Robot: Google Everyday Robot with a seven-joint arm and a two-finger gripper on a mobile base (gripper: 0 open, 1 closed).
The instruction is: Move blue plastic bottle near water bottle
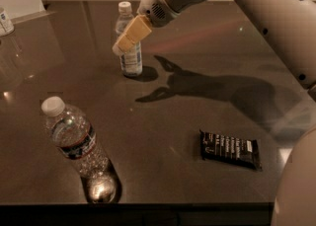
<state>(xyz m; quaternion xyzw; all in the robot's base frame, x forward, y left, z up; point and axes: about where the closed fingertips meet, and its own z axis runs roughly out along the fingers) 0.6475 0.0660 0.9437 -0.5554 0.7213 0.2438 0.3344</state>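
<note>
The blue plastic bottle (pixel 129 42) stands upright at the back of the dark table, slim, with a white cap and a tall pale label. The water bottle (pixel 75 143) stands near the front left, wider and ribbed, with a white cap and a dark label band. My gripper (pixel 123 42) reaches in from the upper right, and its tan fingers (pixel 132 32) overlap the upper part of the blue bottle. I cannot tell whether they touch the bottle.
A dark snack bar wrapper (pixel 230 149) lies flat at the front right. A white object (pixel 5 21) sits at the far left edge. The table's front edge (pixel 148 204) runs just below the water bottle. My arm's shadow falls across the middle.
</note>
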